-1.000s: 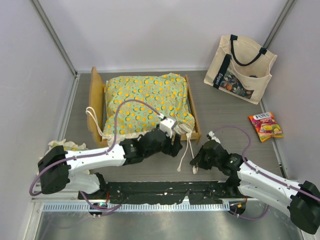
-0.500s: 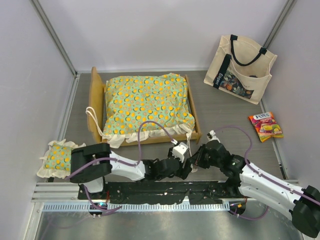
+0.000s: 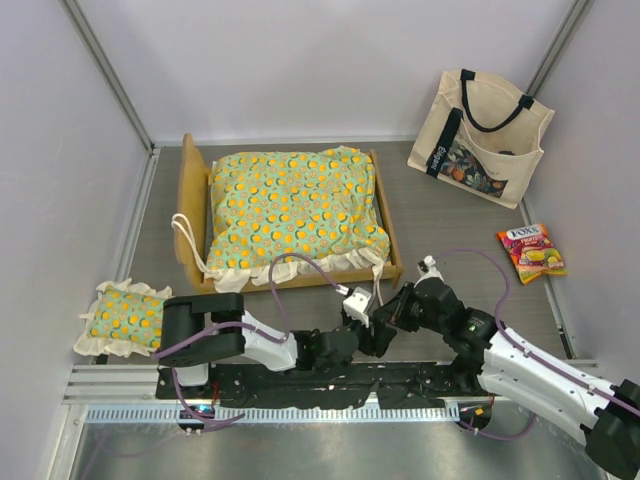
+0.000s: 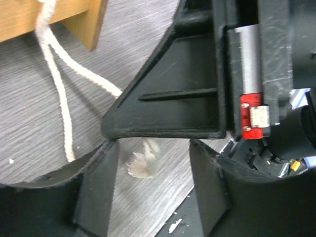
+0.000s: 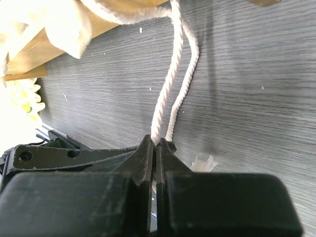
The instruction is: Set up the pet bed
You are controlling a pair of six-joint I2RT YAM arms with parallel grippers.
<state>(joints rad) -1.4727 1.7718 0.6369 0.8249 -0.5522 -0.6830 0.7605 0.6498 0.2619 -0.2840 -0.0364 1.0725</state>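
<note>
Two grippers meet low in the middle of the top view, on the grey table (image 3: 450, 230) just below the pet bed (image 3: 290, 215). The bed sits in the upper left of centre, its curved headboard (image 3: 190, 200) at the left and the green orange-print cushion (image 3: 290, 195) lying inside the frame. The left gripper (image 3: 365, 330) and right gripper (image 3: 390, 315) are close together at the bed's lower right corner, where a white tie cord (image 3: 375, 290) hangs down. A small matching pillow (image 3: 125, 315) lies at the lower left. A tote bag (image 3: 480, 135) and a candy packet (image 3: 532, 252) are at the right.

In the left wrist view the left gripper (image 4: 154, 145) stands well open and holds nothing. The cord's frayed end (image 4: 140, 165) hangs between its fingers (image 4: 98, 187), and the right arm's black body fills the upper right.

In the right wrist view the right gripper (image 5: 157, 153) is clamped tight on the tie cord (image 5: 173, 84) — one strand runs up from the pinch to the wooden frame (image 5: 29, 54) at the upper left.
</note>
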